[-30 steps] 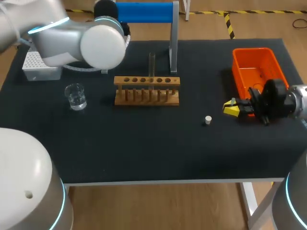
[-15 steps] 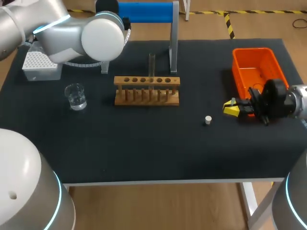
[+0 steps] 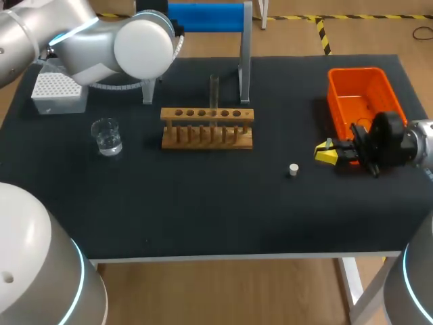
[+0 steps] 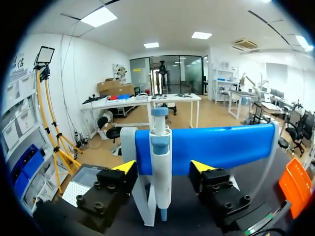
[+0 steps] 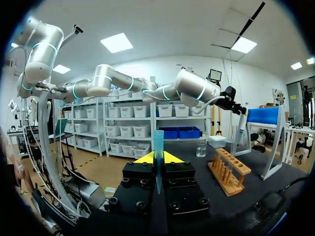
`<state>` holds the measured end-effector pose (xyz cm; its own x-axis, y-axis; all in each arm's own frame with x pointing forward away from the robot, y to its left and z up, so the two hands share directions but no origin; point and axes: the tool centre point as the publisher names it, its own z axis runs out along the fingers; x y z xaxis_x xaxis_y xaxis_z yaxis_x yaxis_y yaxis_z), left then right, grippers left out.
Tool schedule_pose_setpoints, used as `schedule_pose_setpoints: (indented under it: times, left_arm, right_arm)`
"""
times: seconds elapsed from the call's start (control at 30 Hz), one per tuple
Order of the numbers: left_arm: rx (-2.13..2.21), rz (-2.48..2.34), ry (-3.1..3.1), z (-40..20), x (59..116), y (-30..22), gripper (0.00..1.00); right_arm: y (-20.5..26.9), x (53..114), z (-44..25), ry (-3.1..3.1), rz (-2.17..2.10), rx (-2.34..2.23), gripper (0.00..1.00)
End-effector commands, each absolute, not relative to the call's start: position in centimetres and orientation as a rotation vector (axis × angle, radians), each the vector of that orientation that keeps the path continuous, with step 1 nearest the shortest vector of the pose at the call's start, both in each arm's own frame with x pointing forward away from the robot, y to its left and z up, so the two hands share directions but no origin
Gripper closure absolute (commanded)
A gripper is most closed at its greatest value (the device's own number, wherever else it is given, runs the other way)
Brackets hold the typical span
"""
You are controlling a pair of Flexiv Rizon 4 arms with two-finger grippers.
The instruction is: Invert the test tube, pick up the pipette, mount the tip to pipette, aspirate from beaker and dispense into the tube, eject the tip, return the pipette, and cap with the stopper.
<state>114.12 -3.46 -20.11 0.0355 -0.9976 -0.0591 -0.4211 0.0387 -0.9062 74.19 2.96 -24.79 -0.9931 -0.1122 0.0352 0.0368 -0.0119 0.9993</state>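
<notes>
Head view showed one clear glass test tube (image 3: 214,89) standing upright in the wooden tube rack (image 3: 207,128) at the table's middle. One glass beaker (image 3: 107,136) holding clear liquid sat to the rack's left, with one white tip box (image 3: 57,92) farther back on the left. One small white stopper (image 3: 293,169) lay alone, nearer and to the right of the rack. One orange plastic bin (image 3: 358,91) stood at the far right. The left arm (image 3: 101,40) reached to the blue-barred pipette stand (image 3: 206,17) at the far edge.

Left wrist view showed the left gripper (image 4: 164,168) with its jaws open, one yellow tip on either side of the single white-and-blue pipette (image 4: 161,147), which hung from the stand's bar untouched.

Right wrist view showed the right gripper (image 5: 158,158) with its jaws closed on one slim translucent blue tube (image 5: 158,142). The rack, the beaker and the tip box lay well ahead of it.
</notes>
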Motion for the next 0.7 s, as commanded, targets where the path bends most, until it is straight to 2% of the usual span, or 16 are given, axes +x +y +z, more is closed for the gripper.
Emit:
schedule_pose_setpoints:
  times: [0.03,0.7]
  left_arm:
    - [-1.503,-0.897,1.510,-20.3,114.8,-3.6,0.48]
    - [-1.518,-0.900,1.493,-20.7,116.4,-3.7,0.51]
  right_arm:
    - [3.0,74.1,-24.8,-2.134,-2.161,0.081,1.00]
    - [3.0,74.1,-24.8,-2.134,-2.161,0.081,1.00]
